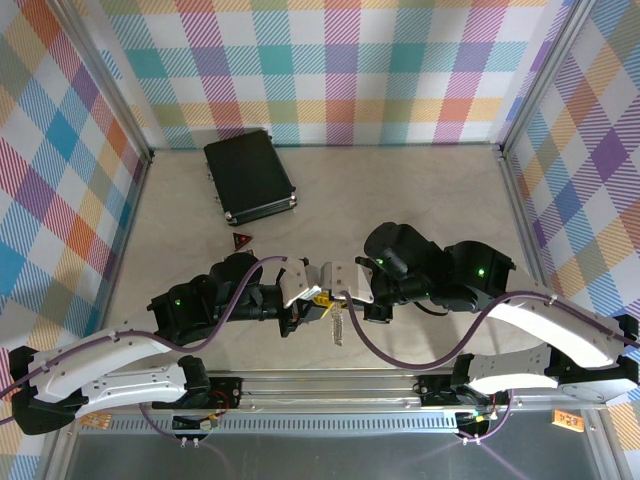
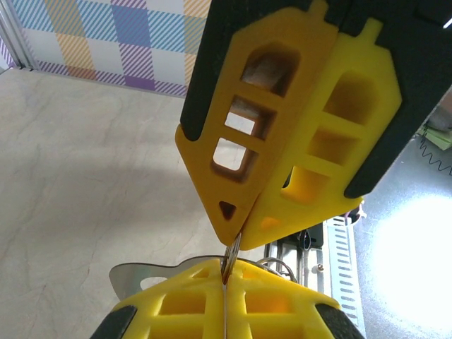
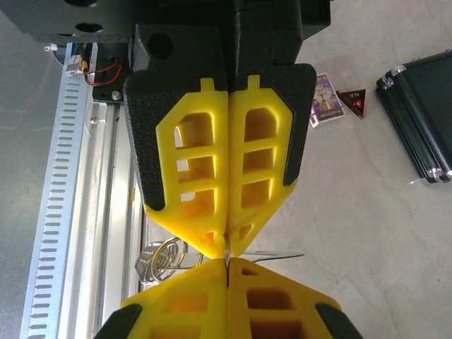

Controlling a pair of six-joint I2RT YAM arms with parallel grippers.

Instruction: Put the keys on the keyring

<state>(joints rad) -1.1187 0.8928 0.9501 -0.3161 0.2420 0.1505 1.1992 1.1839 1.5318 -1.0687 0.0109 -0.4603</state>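
Observation:
The keyring (image 1: 337,325) hangs between the two grippers above the table's near edge. In the left wrist view its flat silver plate (image 2: 134,274) sticks out to the left and small rings (image 2: 279,267) to the right. My left gripper (image 2: 226,274) is shut with a thin ring pinched in its seam. The right gripper (image 2: 237,239) meets it tip to tip from above, shut on the same ring. In the right wrist view, my right gripper (image 3: 227,264) and the left gripper (image 3: 226,246) pinch the ring, with a cluster of rings (image 3: 161,260) to the left. The keys are hidden.
A black rectangular case (image 1: 250,178) lies at the back left of the table. A small red triangle (image 1: 241,241) and a small card (image 3: 326,99) lie in front of it. The slotted metal rail (image 1: 330,385) runs along the near edge under the grippers.

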